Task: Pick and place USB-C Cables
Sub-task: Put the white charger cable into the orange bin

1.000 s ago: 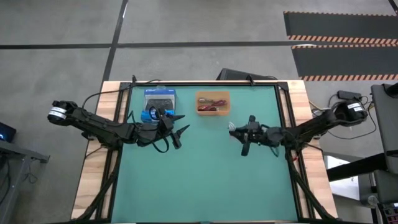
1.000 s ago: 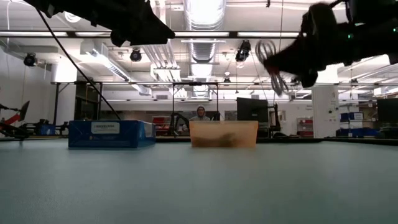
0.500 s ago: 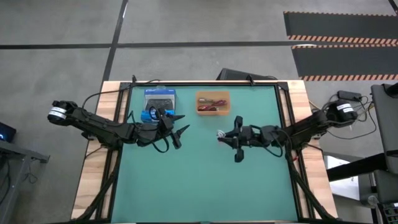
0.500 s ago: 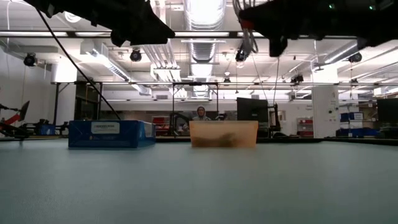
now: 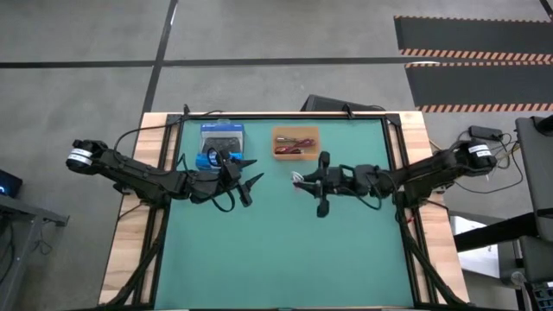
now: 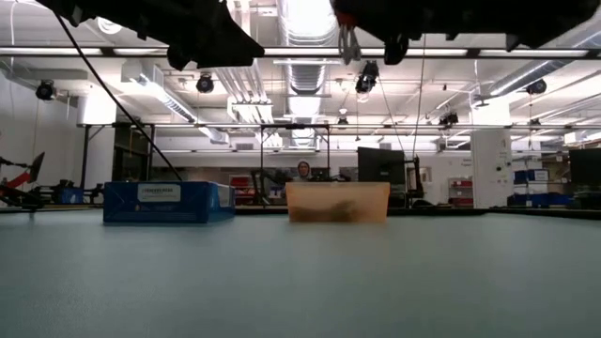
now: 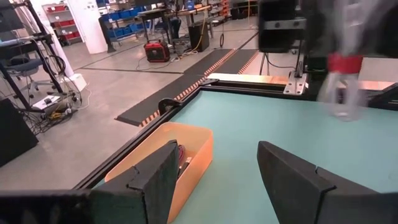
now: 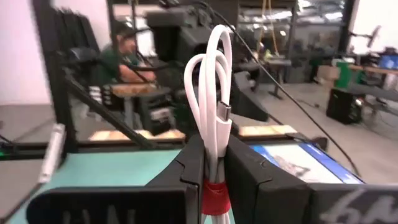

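Carried leftward across the mat since a second ago, the white cable (image 8: pixel 211 93) is now hanging in the air just in front of the orange bin (image 5: pixel 296 142), above the table and touching nothing but the fingers around it. Its coiled loops and silver plug are standing up between the right gripper (image 5: pixel 320 184), whose two dark fingers (image 8: pixel 186 168) are pressing together on the bundle at its red band. In the bin a red-pink cable (image 5: pixel 290 149) is lying with a darker one I cannot make out clearly. The left gripper (image 5: pixel 249 174) is waiting with its fingers spread apart, beside the blue box (image 5: pixel 222 136) at the far-left part of the green mat (image 5: pixel 276 250). The near half of the mat is lying bare, giving wide room, and the wooden table edge (image 5: pixel 130 250) is running beneath both arms.
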Motion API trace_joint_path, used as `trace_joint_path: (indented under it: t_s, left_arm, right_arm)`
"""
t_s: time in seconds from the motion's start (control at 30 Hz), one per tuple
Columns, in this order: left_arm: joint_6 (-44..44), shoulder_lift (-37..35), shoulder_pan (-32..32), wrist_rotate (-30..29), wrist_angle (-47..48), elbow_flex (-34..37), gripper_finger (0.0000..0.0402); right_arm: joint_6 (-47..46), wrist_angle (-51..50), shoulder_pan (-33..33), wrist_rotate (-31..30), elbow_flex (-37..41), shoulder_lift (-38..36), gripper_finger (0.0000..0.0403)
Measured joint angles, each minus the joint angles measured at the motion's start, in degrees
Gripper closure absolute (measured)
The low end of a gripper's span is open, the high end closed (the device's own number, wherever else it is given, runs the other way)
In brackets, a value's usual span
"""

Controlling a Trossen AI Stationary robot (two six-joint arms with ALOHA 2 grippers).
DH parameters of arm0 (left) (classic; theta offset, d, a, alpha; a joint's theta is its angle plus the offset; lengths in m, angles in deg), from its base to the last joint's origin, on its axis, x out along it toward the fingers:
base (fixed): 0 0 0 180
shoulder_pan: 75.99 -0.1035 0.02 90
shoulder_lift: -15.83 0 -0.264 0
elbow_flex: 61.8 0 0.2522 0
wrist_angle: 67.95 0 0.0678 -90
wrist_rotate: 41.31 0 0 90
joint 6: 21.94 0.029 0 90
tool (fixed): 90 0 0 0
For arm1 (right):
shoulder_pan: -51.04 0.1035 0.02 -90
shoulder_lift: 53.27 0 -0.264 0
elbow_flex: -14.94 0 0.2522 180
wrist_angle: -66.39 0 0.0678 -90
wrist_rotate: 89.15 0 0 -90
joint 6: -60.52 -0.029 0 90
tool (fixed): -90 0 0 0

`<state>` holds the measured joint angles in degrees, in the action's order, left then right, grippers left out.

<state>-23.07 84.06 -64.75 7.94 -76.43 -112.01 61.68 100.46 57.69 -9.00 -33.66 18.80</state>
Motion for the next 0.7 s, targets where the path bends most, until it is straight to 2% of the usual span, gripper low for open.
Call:
trace_joint_path:
  t_s: [0.17,0.23,0.43,0.57,0.7]
  left_arm:
    - [-0.06,0.00,0.00,0.02,-1.49,0.00,0.0198]
    - [-0.03,0.00,0.00,1.19,-3.28,0.00,0.0198]
    - [-0.06,0.46,0.07,13.83,-9.88,0.07,0.0198]
    - [-0.02,3.72,0.04,19.90,-16.38,0.09,0.0198]
    - [0.19,8.55,0.04,21.75,-22.81,-0.07,0.0198]
  right_arm:
    - [0.85,-12.68,-4.00,1.14,-5.44,-0.09,0.0369]
    - [1.65,-14.25,-5.13,2.65,-6.47,-0.07,0.0369]
    - [3.42,-13.65,-6.22,4.49,-4.75,-0.33,0.0369]
    - [2.34,-5.02,-6.13,6.86,-0.05,0.28,0.0369]
    - [-0.20,5.58,-6.13,8.86,4.78,0.42,0.0369]
